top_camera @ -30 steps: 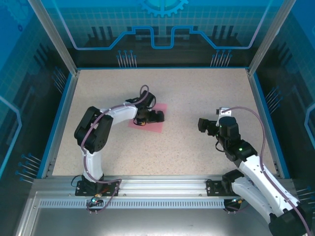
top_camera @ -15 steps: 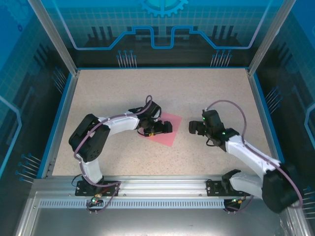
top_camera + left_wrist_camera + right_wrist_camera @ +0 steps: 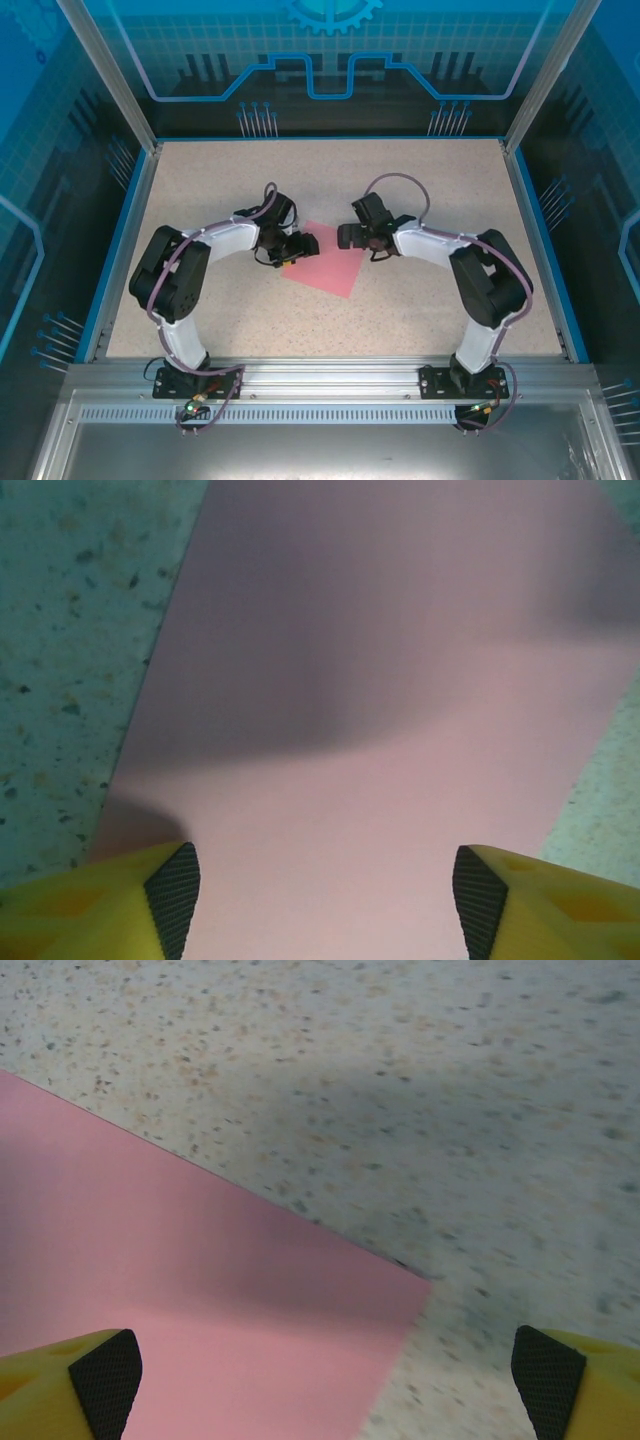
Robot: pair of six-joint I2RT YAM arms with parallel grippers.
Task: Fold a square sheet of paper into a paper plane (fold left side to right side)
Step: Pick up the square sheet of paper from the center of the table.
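From above, the square sheet of paper [image 3: 330,270] lies flat on the table [image 3: 430,190], about midway between my two arms. I see no crease and no raised edge, so I judge that the folding has not begun: the left-to-right fold and every later fold of the plane are yet to be made. Being square, the sheet has no long axis. It sits skewed to the table edges, with one corner toward the far side and one toward me. My left gripper [image 3: 304,244] is over its left part and my right gripper [image 3: 346,237] is at its far right edge.

From my left wrist, the left gripper [image 3: 325,900] has its fingers apart and clamps nothing. The sheet [image 3: 380,680] spreads smooth beneath and between them.

From my right wrist, the right gripper [image 3: 325,1375] stands wide apart and empty. One corner of the sheet [image 3: 180,1260] lies flat between the fingers, with bare table [image 3: 450,1080] beyond it.
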